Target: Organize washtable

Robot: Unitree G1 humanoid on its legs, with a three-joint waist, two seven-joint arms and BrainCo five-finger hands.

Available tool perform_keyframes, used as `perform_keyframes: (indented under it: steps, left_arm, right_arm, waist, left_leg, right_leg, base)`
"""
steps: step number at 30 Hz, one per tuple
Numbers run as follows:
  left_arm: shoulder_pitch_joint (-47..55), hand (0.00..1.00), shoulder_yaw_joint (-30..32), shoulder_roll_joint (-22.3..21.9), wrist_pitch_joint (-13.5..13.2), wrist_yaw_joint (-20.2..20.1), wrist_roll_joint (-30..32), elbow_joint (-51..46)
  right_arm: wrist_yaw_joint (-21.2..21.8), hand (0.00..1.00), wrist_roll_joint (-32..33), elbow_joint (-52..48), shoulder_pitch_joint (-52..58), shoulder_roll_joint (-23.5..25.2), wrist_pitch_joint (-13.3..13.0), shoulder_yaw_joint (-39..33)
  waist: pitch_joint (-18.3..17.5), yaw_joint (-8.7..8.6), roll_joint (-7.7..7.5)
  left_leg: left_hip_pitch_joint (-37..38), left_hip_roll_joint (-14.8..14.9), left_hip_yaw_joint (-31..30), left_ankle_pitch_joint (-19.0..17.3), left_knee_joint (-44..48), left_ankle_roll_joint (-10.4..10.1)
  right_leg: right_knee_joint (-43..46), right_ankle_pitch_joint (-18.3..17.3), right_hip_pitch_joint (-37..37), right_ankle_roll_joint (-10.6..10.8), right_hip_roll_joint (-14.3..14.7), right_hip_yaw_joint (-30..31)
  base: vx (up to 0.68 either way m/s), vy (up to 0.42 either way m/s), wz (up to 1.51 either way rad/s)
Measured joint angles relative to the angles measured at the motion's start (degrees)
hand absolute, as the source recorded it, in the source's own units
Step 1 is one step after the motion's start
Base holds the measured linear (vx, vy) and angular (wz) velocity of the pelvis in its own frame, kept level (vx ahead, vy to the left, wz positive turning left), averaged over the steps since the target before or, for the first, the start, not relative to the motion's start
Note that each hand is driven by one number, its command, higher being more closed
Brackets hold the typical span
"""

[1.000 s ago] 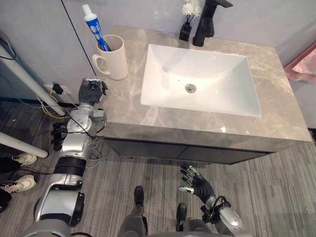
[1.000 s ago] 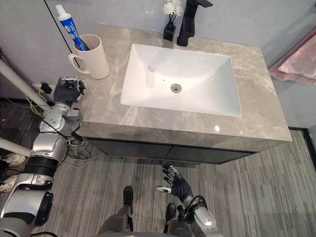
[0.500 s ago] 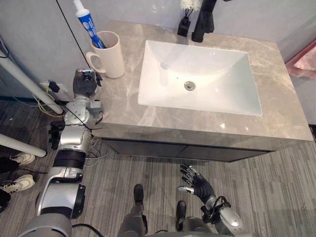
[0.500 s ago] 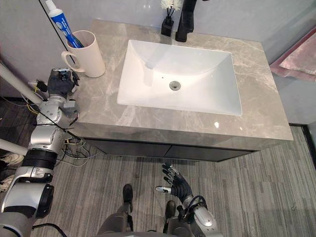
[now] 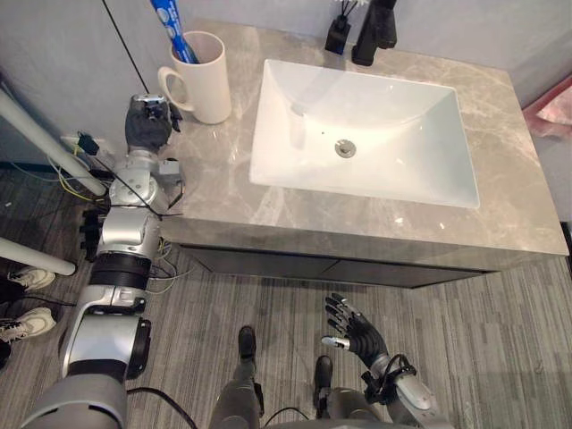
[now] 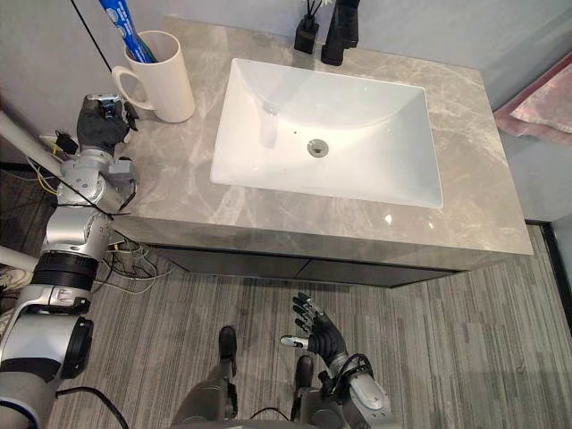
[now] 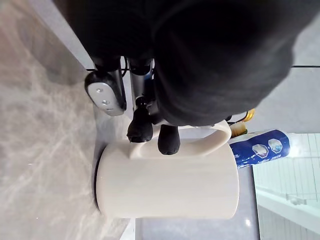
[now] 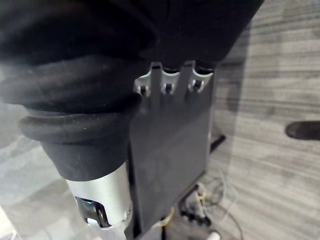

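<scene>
- Right in front of the left hand (image 5: 147, 125), the white mug (image 5: 204, 76) is standing upright on the grey marble countertop (image 5: 500, 214), with its handle facing the hand.
- That hand is holding its fingers curled nearly closed. In the left wrist view the dark fingertips (image 7: 169, 139) are touching the mug right where the handle joins. They aren't hooking round it, so the hand isn't actually gripping anything.
- A blue-and-white toothpaste tube (image 5: 170, 20) is sticking out of the mug at a tilt, just past the fingertips.
- Off to the hand's right, the white sink basin (image 5: 402, 134) is sitting sunk into the counter, well apart from the hand, with its drain (image 5: 345, 148) showing in the middle.
- Beyond the basin from the hand, a black faucet (image 5: 375, 31) and a small black vase (image 5: 338, 36) are standing just beside each other at the back edge.
- The right hand (image 5: 357, 332) is hanging low over the striped floor (image 5: 500, 357) in front of the cabinet, well apart from everything on the counter. Its fingers are spreading loosely and it's holding nothing.
</scene>
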Motion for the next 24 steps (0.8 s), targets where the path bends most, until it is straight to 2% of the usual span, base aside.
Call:
perform_keyframes:
  steps: [15,24]
  left_arm:
    - [-2.70,1.00,-2.17,1.06,0.00,-0.03,-0.47,0.90]
    - [-2.63,1.00,-2.39,0.86,0.01,-0.19,-0.45,2.94]
  right_arm:
    - [-0.71,0.00,0.02,-0.01,-0.69,-0.02,-0.29,0.00]
    - [-0.65,0.00,0.02,0.00,-0.68,-0.03,-0.46,0.04]
  waist:
    - [1.64,0.01,-0.06]
    - [1.64,-0.43,-0.05]
  left_leg:
    - [-1.20,0.07,1.46,-0.01,0.01,0.00]
    - [0.64,0.02,1.48,0.00,0.25,0.00]
  right_leg:
    - [-0.53,0.86,-1.79,-0.24,0.25,1.55]
    - [-0.98,1.04,0.24,-0.27,0.21,1.56]
  base:
    - [0.00,0.006,-0.05]
    - [0.00,0.001,0.00]
